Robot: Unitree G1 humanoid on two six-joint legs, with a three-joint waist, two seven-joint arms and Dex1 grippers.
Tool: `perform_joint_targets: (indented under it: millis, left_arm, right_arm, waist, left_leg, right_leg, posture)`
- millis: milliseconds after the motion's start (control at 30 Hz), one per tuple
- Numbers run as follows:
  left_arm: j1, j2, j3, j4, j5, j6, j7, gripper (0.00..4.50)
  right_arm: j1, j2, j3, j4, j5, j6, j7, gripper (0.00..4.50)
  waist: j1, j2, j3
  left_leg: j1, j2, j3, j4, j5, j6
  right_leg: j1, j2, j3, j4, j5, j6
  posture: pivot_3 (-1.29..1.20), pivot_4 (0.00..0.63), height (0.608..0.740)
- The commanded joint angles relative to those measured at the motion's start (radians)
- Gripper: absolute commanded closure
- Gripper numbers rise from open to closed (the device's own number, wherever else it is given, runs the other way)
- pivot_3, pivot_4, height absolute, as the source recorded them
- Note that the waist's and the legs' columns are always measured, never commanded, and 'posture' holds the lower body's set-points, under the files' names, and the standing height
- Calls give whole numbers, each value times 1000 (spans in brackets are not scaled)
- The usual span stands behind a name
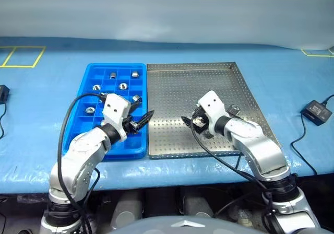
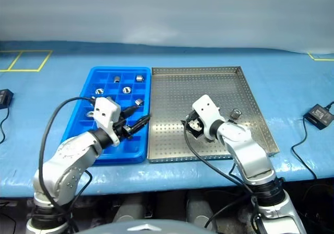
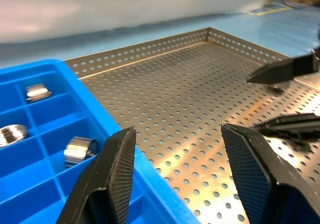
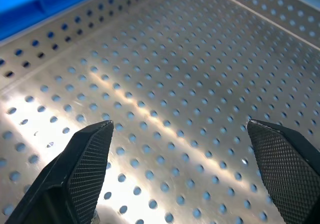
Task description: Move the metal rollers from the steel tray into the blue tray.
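Rollers (image 1: pixel 123 86) sat in the blue tray's (image 1: pixel 88 72) far compartments; one (image 2: pixel 236 113) lay near the steel tray's (image 1: pixel 182 88) right rim. Your left jaws (image 1: pixel 141 120) stood part open and empty, your right jaws (image 1: pixel 192 123) wide open and empty.

a work table covered by a blue cloth (image 1: pixel 47 103), slightly wrinkled, its front edge hanging over in folds. yellow tape lines (image 1: pixel 21 56) mark rectangles at the far left and a corner (image 1: pixel 315 53) at the far right. a pale grey-white wall (image 1: pixel 167 9) rises behind the table. small black boxes with cables lie at the right (image 1: pixel 317 111) and left (image 1: pixel 3 93) edges. light is even and diffuse.
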Motion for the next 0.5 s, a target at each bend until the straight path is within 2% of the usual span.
perform_joint_targets:
  millis: [33, 300, 500]
  left_arm:
    - [-6, 14, -38, 18, 4, -53, -25, 1557]
    - [-9, 21, -113, 44, 7, -98, -48, 1557]
    - [-10, 28, -120, 49, -11, -113, -72, 1557]
  right_arm:
    - [17, 6, -36, -31, -13, 67, -47, 0]
    - [62, 38, -88, -61, -22, 176, -133, 0]
    - [109, 29, -87, -81, -12, 220, -143, 0]
  waist:
    - [-5, 0, 0]
    - [-19, 0, 0]
    - [-27, 0, 0]
  left_leg:
    - [0, 0, 0, 0, 0, 0]
    - [0, 0, 1, 0, 0, 1]
    - [0, 0, 1, 0, 0, 1]
  right_leg:
    - [0, 0, 0, 0, 0, 0]
    - [0, 1, 1, 0, 0, 1]
    - [0, 1, 1, 0, 0, 1]
  posture:
    - [-23, 150, 740]
    - [-47, 150, 740]
    - [-59, 150, 740]
